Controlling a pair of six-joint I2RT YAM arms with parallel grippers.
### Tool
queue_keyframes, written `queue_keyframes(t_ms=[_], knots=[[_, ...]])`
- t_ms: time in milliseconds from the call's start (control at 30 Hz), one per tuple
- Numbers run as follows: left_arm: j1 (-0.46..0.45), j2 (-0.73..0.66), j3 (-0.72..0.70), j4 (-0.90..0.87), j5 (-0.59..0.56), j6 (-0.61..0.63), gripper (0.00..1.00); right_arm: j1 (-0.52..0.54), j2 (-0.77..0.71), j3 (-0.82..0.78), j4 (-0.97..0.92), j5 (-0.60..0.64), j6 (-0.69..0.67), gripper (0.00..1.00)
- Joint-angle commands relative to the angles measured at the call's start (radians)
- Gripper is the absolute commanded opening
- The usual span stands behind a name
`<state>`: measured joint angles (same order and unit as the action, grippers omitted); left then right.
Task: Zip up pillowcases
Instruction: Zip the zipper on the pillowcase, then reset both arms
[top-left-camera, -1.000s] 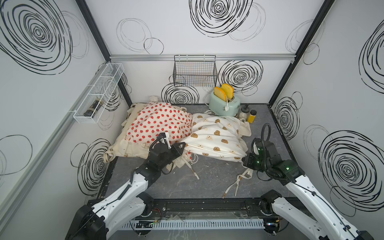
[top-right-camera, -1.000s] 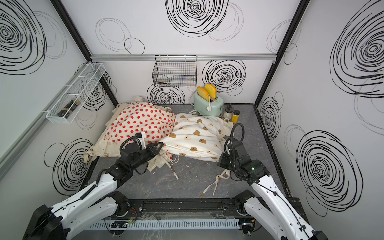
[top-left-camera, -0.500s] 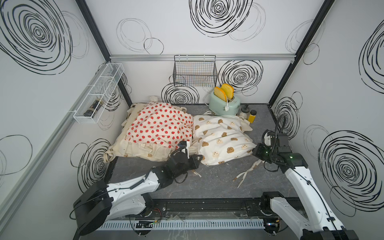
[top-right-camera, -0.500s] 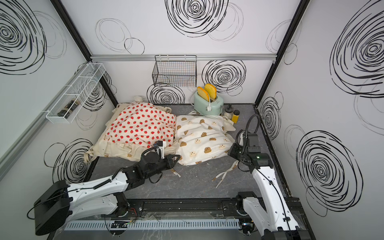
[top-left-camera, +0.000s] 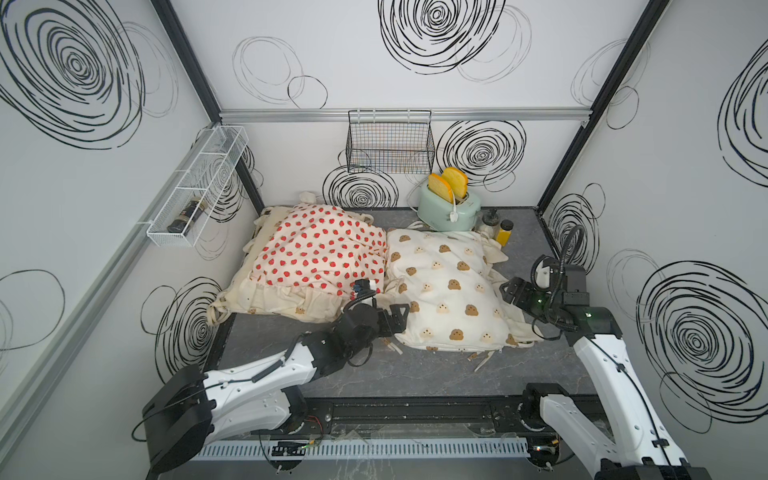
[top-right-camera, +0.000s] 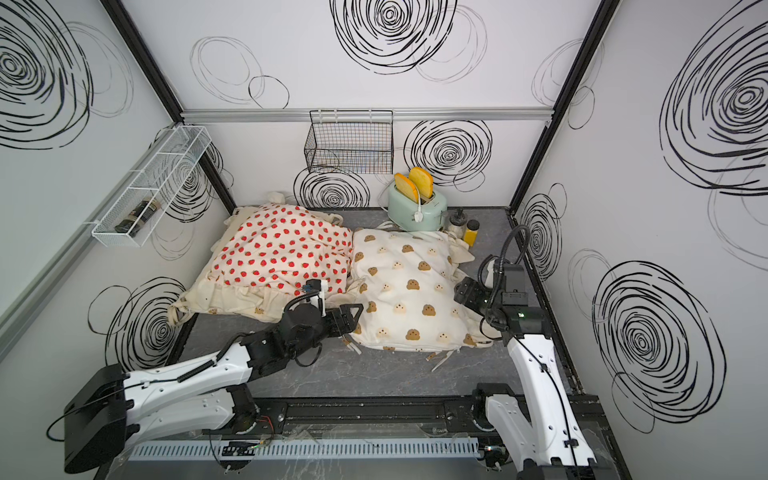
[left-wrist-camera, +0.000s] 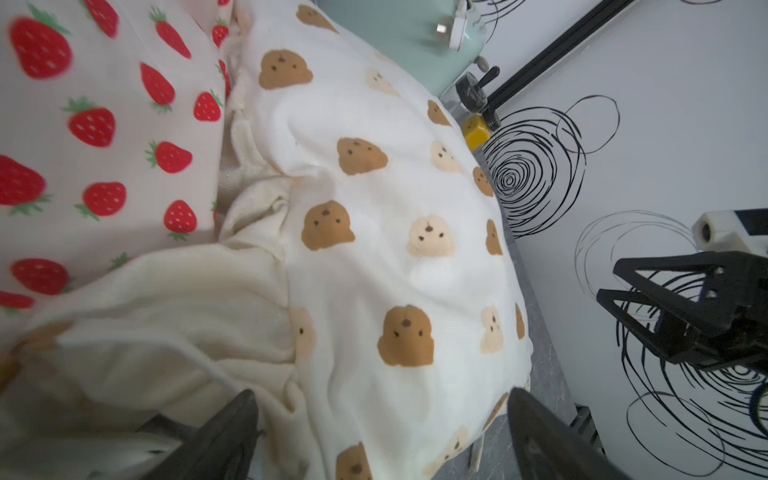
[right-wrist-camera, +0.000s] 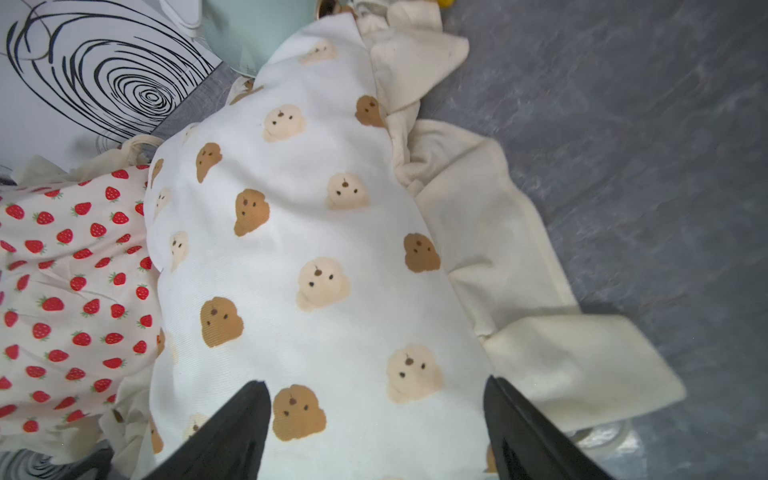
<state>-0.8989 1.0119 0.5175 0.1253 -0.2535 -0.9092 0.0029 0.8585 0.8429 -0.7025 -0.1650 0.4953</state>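
Note:
The white pillowcase with brown bear heads (top-left-camera: 449, 291) (top-right-camera: 411, 291) lies flat at mid-right of the table. The strawberry pillowcase (top-left-camera: 320, 249) (top-right-camera: 282, 249) lies to its left, on top of a cream pillowcase (top-left-camera: 282, 297) whose frilled edge shows. My left gripper (top-left-camera: 401, 318) (left-wrist-camera: 382, 395) stands open at the bear pillowcase's near-left corner, with fabric between its spread fingers. At that pillowcase's right edge, my right gripper (top-left-camera: 509, 291) (right-wrist-camera: 376, 380) is open just above the fabric. The zip does not show in any view.
A mint toaster (top-left-camera: 449, 208) with toast and two small bottles (top-left-camera: 504, 231) stand behind the bear pillowcase. A black wire basket (top-left-camera: 390, 145) hangs on the back wall and a white wire shelf (top-left-camera: 199, 183) on the left wall. Loose ties (top-left-camera: 482, 361) trail at the pillowcase's front edge.
Both grippers went from shut to open and let go of the bear pillowcase. It now lies flatter and further right. The left arm swung right, the right arm back.

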Motion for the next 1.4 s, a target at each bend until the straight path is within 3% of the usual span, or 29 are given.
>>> queue_keyframes(t_ms=[0, 167, 267, 367, 467, 600, 700, 767, 900, 1000, 1067, 1100, 1200, 1300, 1367], knots=[[0.037, -0.088, 0.073, -0.156, -0.157, 0.083, 0.96, -0.008, 0.026, 0.063, 0.069, 0.081, 0.008, 0.98], [0.235, -0.183, 0.137, -0.272, -0.311, 0.260, 0.96, -0.012, 0.083, -0.079, 0.469, 0.206, 0.023, 0.97], [0.360, -0.199, 0.072, -0.149, -0.488, 0.446, 0.96, -0.014, 0.109, -0.246, 0.773, 0.365, -0.032, 0.97], [0.490, -0.180, -0.038, 0.053, -0.556, 0.617, 0.97, -0.015, 0.172, -0.438, 1.119, 0.499, -0.109, 0.97], [0.592, -0.159, -0.183, 0.335, -0.442, 0.768, 0.96, -0.015, 0.290, -0.529, 1.327, 0.518, -0.143, 0.97], [0.700, -0.100, -0.339, 0.640, -0.260, 0.851, 0.96, -0.021, 0.489, -0.521, 1.495, 0.472, -0.207, 0.97], [0.769, -0.008, -0.421, 0.871, -0.084, 0.833, 0.96, -0.017, 0.545, -0.469, 1.510, 0.389, -0.317, 0.97], [0.794, 0.082, -0.434, 0.979, -0.030, 0.822, 0.96, -0.056, 0.560, -0.515, 1.621, 0.277, -0.334, 0.97], [0.802, 0.218, -0.415, 1.121, 0.060, 0.884, 0.96, -0.052, 0.543, -0.594, 1.739, 0.176, -0.385, 0.97], [0.803, 0.287, -0.423, 1.226, 0.116, 0.927, 0.96, -0.031, 0.644, -0.650, 1.972, 0.173, -0.444, 0.97], [0.805, 0.350, -0.438, 1.324, 0.122, 0.934, 0.96, -0.018, 0.642, -0.621, 1.913, 0.180, -0.459, 0.97], [0.805, 0.389, -0.442, 1.371, 0.115, 0.931, 0.96, -0.012, 0.613, -0.584, 1.798, 0.207, -0.428, 0.97], [0.806, 0.502, -0.421, 1.450, 0.102, 0.931, 0.96, -0.006, 0.617, -0.596, 1.820, 0.210, -0.436, 0.97], [0.808, 0.463, -0.369, 1.290, 0.047, 0.903, 0.96, -0.009, 0.615, -0.585, 1.796, 0.199, -0.431, 0.98], [0.808, 0.485, -0.343, 1.284, 0.035, 0.903, 0.96, -0.010, 0.619, -0.579, 1.792, 0.194, -0.431, 0.97]])
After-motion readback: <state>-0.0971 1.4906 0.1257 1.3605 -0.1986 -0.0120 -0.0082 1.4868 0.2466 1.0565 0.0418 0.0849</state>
